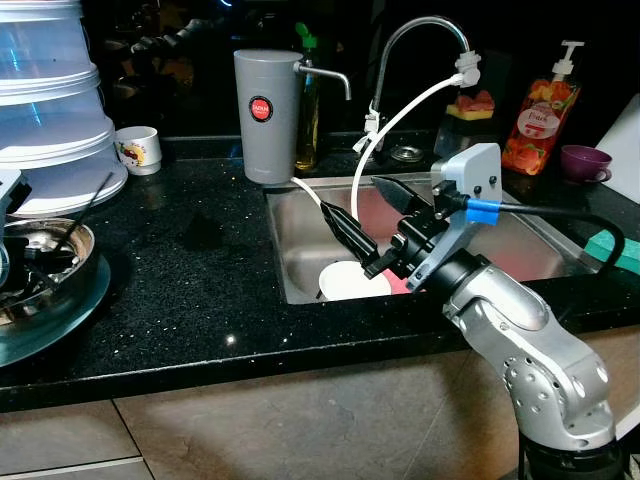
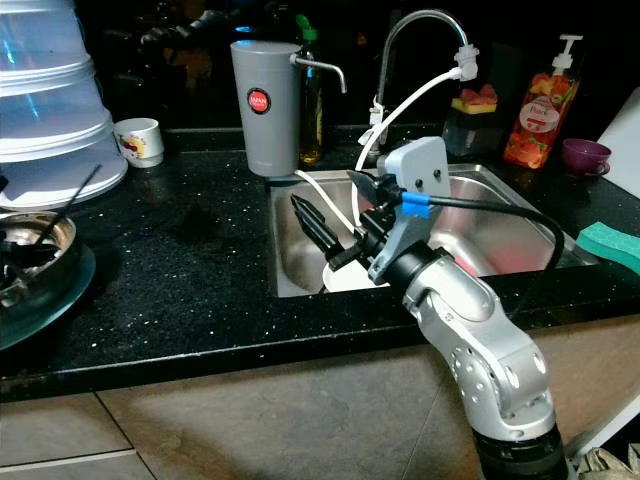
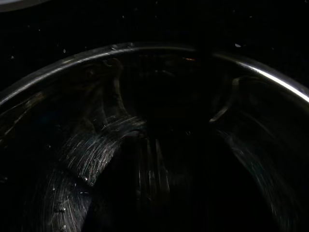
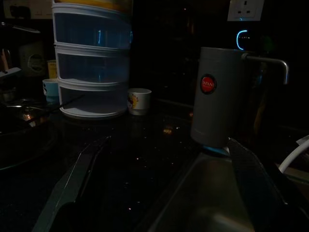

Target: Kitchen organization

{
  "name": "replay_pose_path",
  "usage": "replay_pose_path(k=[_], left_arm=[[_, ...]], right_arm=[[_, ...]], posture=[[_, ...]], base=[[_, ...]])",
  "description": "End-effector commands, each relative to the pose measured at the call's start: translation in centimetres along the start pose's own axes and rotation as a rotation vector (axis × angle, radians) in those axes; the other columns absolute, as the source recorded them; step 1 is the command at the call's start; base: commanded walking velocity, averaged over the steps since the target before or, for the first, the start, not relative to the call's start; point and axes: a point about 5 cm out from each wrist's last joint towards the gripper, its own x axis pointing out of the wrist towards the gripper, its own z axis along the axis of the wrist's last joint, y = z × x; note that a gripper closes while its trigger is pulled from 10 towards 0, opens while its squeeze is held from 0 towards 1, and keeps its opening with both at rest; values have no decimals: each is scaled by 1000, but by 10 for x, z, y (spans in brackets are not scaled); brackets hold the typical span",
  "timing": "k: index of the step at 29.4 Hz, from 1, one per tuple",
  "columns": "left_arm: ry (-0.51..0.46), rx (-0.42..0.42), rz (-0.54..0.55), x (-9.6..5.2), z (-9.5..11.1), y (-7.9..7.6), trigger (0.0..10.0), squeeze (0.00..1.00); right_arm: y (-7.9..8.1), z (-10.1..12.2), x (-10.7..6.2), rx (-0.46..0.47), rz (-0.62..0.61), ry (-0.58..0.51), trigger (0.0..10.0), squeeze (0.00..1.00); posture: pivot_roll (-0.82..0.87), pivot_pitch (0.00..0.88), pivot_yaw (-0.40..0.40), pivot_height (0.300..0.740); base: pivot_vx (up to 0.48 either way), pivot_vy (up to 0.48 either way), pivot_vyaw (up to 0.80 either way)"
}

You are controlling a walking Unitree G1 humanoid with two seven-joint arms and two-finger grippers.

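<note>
My right gripper [image 1: 352, 197] hangs over the left part of the steel sink [image 1: 300, 240], open, with nothing between its long black fingers [image 1: 345, 235]. Below it, on the sink floor, lies a white round dish [image 1: 345, 282] with something pink [image 1: 397, 286] beside it. In the right wrist view the two fingers [image 4: 72, 183] spread wide towards the grey water filter [image 4: 217, 104]. A steel bowl [image 1: 55, 262] holding utensils sits at the counter's left on a pale plate. The left wrist view looks down into this bowl's [image 3: 145, 159] dark inside.
The grey water filter [image 1: 268, 115] stands behind the sink's left corner. A faucet [image 1: 415, 28] with a white hose [image 1: 400, 115] arches over the sink. Stacked white containers [image 1: 50, 100] and a mug [image 1: 138, 150] are far left. A soap bottle [image 1: 540, 112], purple cup [image 1: 585, 160] and green sponge [image 1: 615, 250] are right.
</note>
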Motion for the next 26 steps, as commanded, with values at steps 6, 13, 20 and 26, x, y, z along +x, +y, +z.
replay_pose_path(k=[6, 13, 20, 26], left_arm=[[37, -6, 6, 3, -7, 2, 0, 0], [-20, -21, -13, -3, 9, 0, 10000, 0], [-198, -51, -53, -25, 51, -1, 10000, 0], [-267, -12, -104, -33, 75, -13, 10000, 0]], right_arm=[[0, 3, 0, -9, -2, -9, 10000, 0], [-1, 3, 1, -5, -1, -12, 10000, 0], [-5, 6, 2, -5, -32, -29, 10000, 0], [-8, 7, 2, -3, -46, -34, 10000, 0]], posture=[[158, 113, -33, 740], [163, 111, -44, 740], [162, 108, -46, 740], [164, 108, -50, 740]], base=[[0, 0, 0], [0, 0, 0], [0, 0, 0], [0, 0, 0]])
